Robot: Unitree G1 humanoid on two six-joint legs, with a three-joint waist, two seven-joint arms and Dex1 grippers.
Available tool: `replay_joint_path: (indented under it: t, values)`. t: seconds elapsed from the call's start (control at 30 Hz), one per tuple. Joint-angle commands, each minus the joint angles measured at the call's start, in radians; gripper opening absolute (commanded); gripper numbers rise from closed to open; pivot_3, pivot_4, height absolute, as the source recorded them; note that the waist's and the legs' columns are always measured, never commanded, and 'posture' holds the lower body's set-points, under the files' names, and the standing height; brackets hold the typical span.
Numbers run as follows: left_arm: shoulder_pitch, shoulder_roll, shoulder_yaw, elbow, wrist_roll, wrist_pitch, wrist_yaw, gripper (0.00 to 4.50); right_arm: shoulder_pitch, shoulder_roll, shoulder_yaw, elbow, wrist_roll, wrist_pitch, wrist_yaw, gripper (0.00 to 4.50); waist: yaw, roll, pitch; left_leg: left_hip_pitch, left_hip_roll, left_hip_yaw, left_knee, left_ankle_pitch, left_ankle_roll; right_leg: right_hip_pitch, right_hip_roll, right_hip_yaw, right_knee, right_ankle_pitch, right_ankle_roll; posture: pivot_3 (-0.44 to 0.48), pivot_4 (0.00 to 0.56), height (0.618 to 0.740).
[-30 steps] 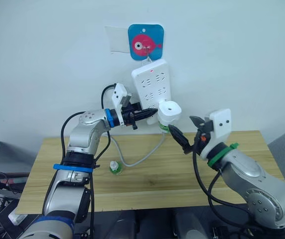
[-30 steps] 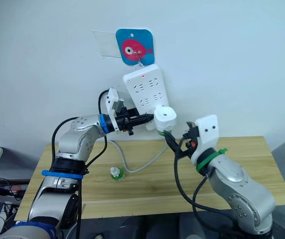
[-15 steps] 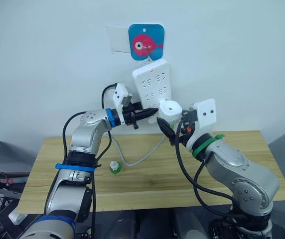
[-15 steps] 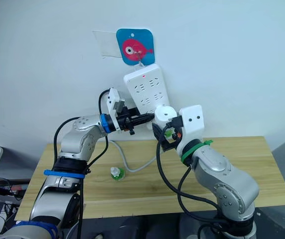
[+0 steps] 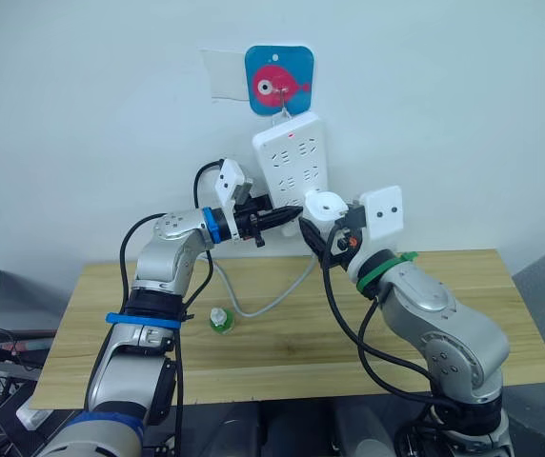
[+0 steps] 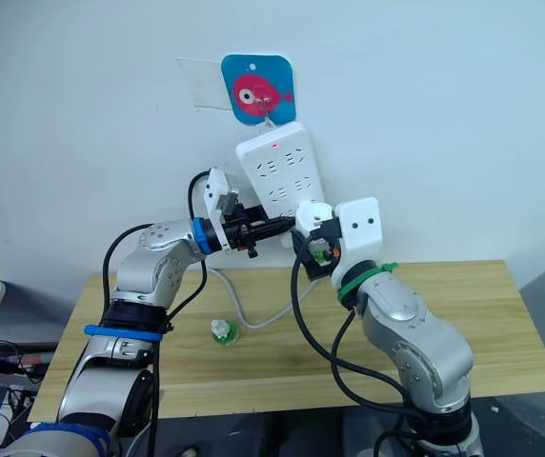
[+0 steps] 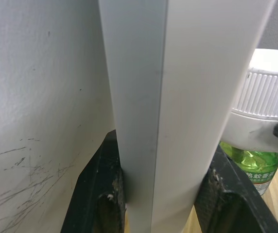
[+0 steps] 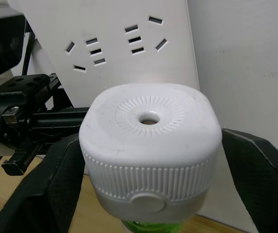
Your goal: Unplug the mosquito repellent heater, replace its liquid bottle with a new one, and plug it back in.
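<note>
The mosquito repellent heater (image 5: 323, 205), a small white rounded unit with a round vent hole (image 8: 150, 118), is plugged in at the lower end of the white power strip (image 5: 290, 164) on the wall. A green liquid bottle (image 7: 253, 166) hangs under it. My right gripper (image 8: 151, 145) is closing on the heater, one black finger (image 8: 49, 187) at each side. My left gripper (image 5: 292, 214) is shut on the strip's lower edge, its fingers (image 7: 100, 191) on either side of the strip. A small green bottle (image 5: 219, 320) with a white cap stands on the wooden table (image 5: 292, 357).
The power strip hangs from a blue hook plate with a pink fish (image 5: 278, 80). Its grey cable (image 5: 268, 305) loops down over the table behind the loose bottle. The table's front edge is near me, and the white wall stands right behind the strip.
My right arm has swung left and up from over the table to the heater, and its fingers have come around it. The left gripper has stayed on the power strip.
</note>
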Motion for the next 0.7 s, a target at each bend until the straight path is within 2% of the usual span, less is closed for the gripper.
replay_joint_path:
  t: [0.03, 0.07, 0.4, 0.7]
  values:
    - [-0.004, -0.003, -0.018, -0.029, 0.007, 0.005, 0.005, 1.32, -0.008, 0.016, -0.001, -0.019, 0.003, -0.040, 0.031, 3.18, 0.000, 0.000, 0.000, 0.000, 0.000, 0.000, 0.000, 0.000, 0.000, 0.000, 0.000, 0.000, 0.000, 0.000, 0.000, -0.214, 0.240, 0.740]
    - [-0.003, 0.000, -0.023, -0.029, 0.013, -0.007, 0.000, 1.32, -0.007, 0.018, -0.001, -0.019, 0.002, -0.041, 0.036, 2.91, 0.000, 0.000, 0.000, 0.000, 0.000, 0.000, 0.000, 0.000, 0.000, 0.000, 0.000, 0.000, 0.000, 0.000, 0.000, -0.214, 0.240, 0.740]
    - [-0.031, -0.010, -0.005, 0.032, 0.029, 0.013, 0.062, 1.32, 0.009, -0.020, -0.002, -0.063, -0.015, -0.033, 0.074, 2.92, 0.002, 0.000, 0.000, 0.000, 0.000, 0.000, 0.000, 0.000, 0.000, 0.000, 0.000, 0.000, 0.000, 0.000, 0.000, -0.220, 0.243, 0.740]
    - [-0.088, -0.006, -0.004, 0.162, 0.058, -0.053, 0.072, 1.32, 0.044, -0.035, -0.088, -0.166, 0.037, 0.068, 0.067, 2.92, 0.007, -0.001, 0.001, 0.000, -0.002, -0.003, 0.001, 0.000, 0.000, 0.002, -0.002, -0.002, 0.000, 0.000, 0.000, -0.245, 0.240, 0.740]
